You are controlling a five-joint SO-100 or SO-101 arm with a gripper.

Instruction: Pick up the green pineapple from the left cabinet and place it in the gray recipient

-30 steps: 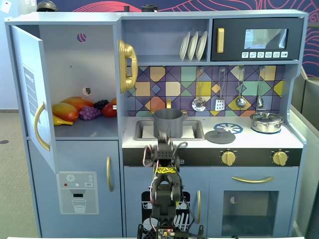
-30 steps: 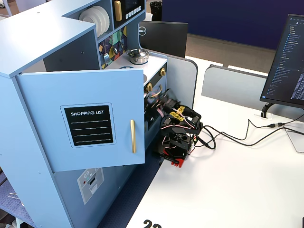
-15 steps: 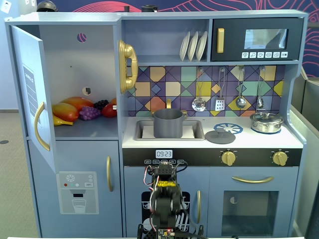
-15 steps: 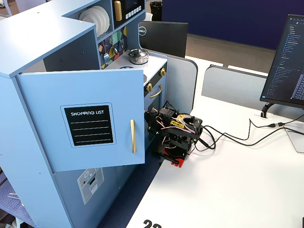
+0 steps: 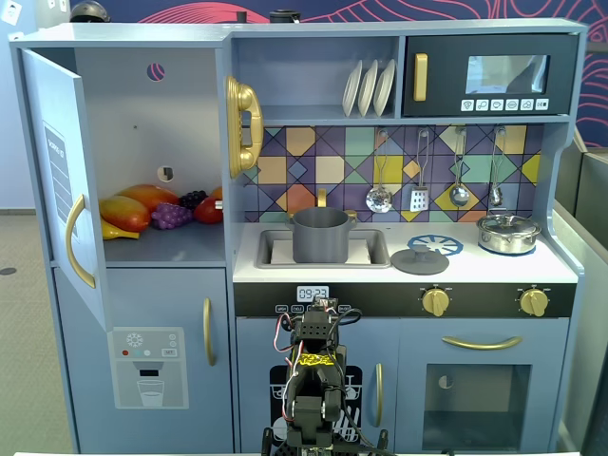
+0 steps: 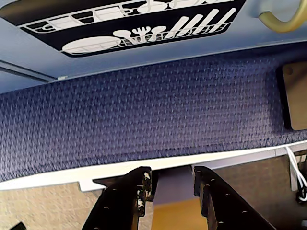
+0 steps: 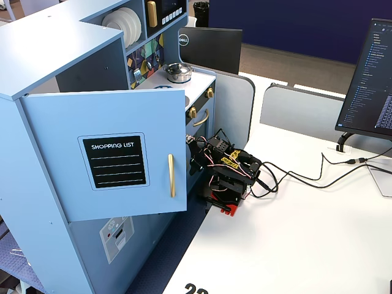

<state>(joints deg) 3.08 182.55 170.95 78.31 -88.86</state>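
The left cabinet (image 5: 133, 123) stands open, its door (image 5: 59, 171) swung out to the left; the door also shows in a fixed view (image 7: 116, 153). On its shelf lie an orange-yellow mango (image 5: 144, 197), a purple grape bunch (image 5: 171, 217) and a red fruit (image 5: 209, 211). No green pineapple shows in any view. The gray recipient (image 5: 320, 237) stands in the sink. My arm (image 5: 318, 366) is folded low in front of the kitchen, far below the shelf. In the wrist view my gripper (image 6: 172, 175) points at blue carpet, jaws a little apart and empty.
A shiny silver lidded pot (image 5: 508, 233) and a flat gray lid (image 5: 419, 260) sit on the counter right of the sink. Utensils hang above. The black microwave (image 5: 489, 76) is at top right. Cables (image 7: 294, 177) trail from the arm across the white table.
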